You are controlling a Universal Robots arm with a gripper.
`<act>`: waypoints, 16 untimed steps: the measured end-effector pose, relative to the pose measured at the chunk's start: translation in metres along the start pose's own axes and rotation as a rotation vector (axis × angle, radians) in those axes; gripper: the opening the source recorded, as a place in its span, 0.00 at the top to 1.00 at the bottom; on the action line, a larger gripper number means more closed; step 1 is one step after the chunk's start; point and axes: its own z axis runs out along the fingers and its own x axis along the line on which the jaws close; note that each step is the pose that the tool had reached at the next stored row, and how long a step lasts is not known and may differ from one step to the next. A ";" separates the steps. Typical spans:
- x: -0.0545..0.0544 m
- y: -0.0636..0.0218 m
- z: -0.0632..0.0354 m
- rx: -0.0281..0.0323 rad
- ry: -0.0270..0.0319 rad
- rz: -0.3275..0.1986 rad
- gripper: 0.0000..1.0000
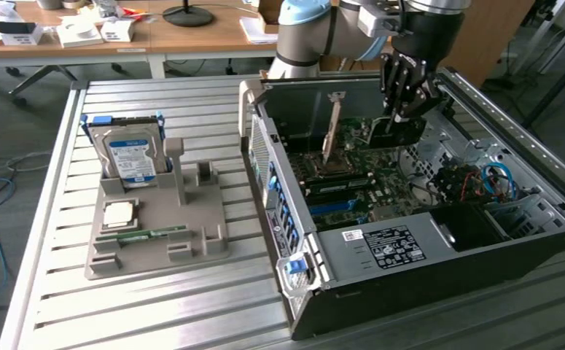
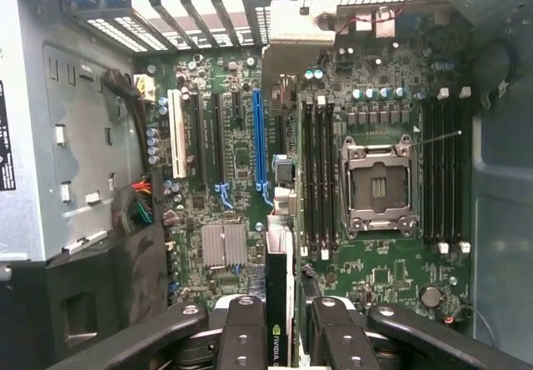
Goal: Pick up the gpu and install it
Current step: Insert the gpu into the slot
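Exterior view: in the upper right of the frame the pincer (image 1: 402, 109) hangs inside the open computer case (image 1: 438, 292), pinching the gpu (image 1: 396, 135) by its upper edge. The card stands on edge above the motherboard (image 1: 360, 193). Whether its lower edge touches a slot cannot be told from here. At the left of the frame, on the table (image 1: 165, 313), the grey holder (image 1: 200, 244) carries the hard drive (image 1: 131, 157) and the memory stick (image 1: 146, 235).

In the wrist view the card shows edge-on between the two black fingers (image 2: 241, 324), a green logo on its side. Its line runs nearly along the long blue slot (image 2: 257, 137) on the board, though it seems to sit just beside it.

By my judgement the pickup is done and the install is in hand: the card is being carried or lowered over the expansion slots. Seating it calls for the contact edge to line up squarely with the slot and the metal bracket to meet the rear opening, then a straight, even push down.
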 end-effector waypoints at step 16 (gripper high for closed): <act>0.009 0.0063 0.0018 0.0002 0.0006 -0.003 0.74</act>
